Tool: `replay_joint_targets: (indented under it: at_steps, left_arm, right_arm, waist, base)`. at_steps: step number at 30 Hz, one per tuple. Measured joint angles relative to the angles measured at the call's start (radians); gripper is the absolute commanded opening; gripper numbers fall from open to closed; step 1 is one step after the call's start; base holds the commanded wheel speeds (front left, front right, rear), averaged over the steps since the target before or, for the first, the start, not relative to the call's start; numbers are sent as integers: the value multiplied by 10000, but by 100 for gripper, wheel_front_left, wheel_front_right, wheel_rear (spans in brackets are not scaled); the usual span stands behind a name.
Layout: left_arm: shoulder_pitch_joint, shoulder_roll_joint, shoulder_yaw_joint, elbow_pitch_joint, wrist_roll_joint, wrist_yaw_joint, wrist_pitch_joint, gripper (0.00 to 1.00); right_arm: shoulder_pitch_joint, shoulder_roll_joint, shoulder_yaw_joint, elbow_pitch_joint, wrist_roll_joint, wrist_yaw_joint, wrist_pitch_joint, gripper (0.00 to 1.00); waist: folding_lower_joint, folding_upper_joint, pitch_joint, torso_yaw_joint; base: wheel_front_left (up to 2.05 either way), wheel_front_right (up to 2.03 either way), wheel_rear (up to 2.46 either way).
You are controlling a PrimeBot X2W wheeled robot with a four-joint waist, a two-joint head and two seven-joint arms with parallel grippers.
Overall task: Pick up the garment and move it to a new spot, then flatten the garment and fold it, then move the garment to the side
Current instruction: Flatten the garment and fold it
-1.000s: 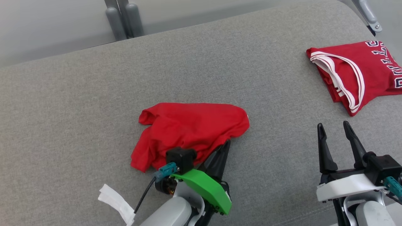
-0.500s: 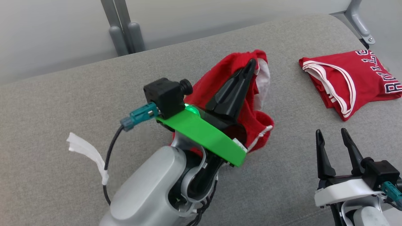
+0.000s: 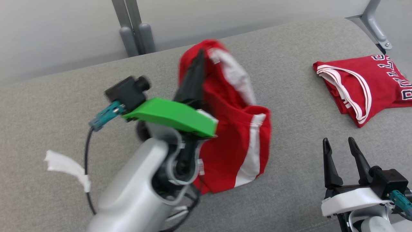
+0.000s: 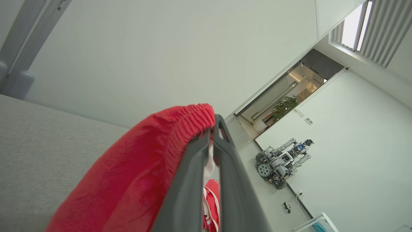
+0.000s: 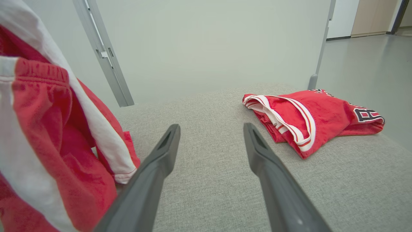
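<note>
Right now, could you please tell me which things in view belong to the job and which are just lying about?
Job: red cloth garment with white stripes, gripped by the shut left end effector; open right end effector; grey fabric surface beneath.
Lying about: folded red jersey with white trim and dark lettering; white tag on the left arm's cable.

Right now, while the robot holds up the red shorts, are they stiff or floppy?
Probably floppy: the red shorts hang in folds from the shut jaws of the left gripper. Likely light, since one pinch at the waistband holds them up. Pushed, they would probably bunch, not slide.
</note>
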Motion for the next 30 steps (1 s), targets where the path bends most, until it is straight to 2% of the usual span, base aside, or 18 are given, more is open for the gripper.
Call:
replay_joint_targets:
  at_steps: [4,6,12,15,17,19,20,21,22,23,25,30]
  left_arm:
    - [653,711,894,1643,-71,69,-255,0]
    - [1039,968,1643,2527,-176,0,-387,0]
    - [2101,1271,3639,4520,-169,-439,-493,0]
    - [2471,1126,5010,4947,299,-665,-516,0]
    - [2763,798,5839,5064,788,-880,-518,0]
    - [2932,506,6278,5106,1225,-1174,-518,0]
    - [3003,339,6454,5118,1398,-1304,-518,24]
    - [3068,234,6560,5118,1522,-1413,-516,77]
    - [3164,127,6658,5127,1701,-1540,-518,96]
    - [3270,52,6730,5141,1902,-1639,-518,100]
    - [3500,-50,6961,5060,2196,-1743,-516,100]
    - [4559,-117,7595,4134,4100,-1751,-516,100]
  right_arm:
    - [-13,6,54,0,21,0,0,100]
    - [-38,6,75,12,15,0,0,100]
    - [-66,-8,-33,4,-67,0,0,100]
    - [-58,-46,-29,-19,-90,0,0,100]
    - [-58,-77,-25,-40,-92,0,0,100]
    - [-58,-107,-10,-40,-105,0,0,100]
    - [-58,-123,6,-40,-104,0,0,100]
    - [-58,-140,33,-40,-105,0,0,100]
    - [-58,-159,58,-36,-107,0,0,100]
    - [-59,-165,65,-35,-109,0,0,100]
    - [-61,-178,86,-29,-121,0,0,100]
    - [-39,-196,151,-35,-155,0,0,100]
  waist:
    - [0,0,112,137]
    - [0,0,200,196]
    - [0,0,399,410]
    - [0,0,465,568]
    - [0,0,518,684]
    - [0,0,552,802]
    - [0,0,563,868]
    - [0,0,569,920]
    - [0,0,574,984]
    - [0,0,572,1040]
    - [0,0,539,1114]
    - [0,0,343,1177]
  base:
    - [0,0,0]
    - [0,0,0]
    - [0,0,0]
    - [0,0,0]
    - [0,0,0]
    - [0,0,0]
    - [0,0,0]
    - [0,0,0]
    - [0,0,0]
    - [0,0,0]
    - [0,0,0]
    - [0,0,0]
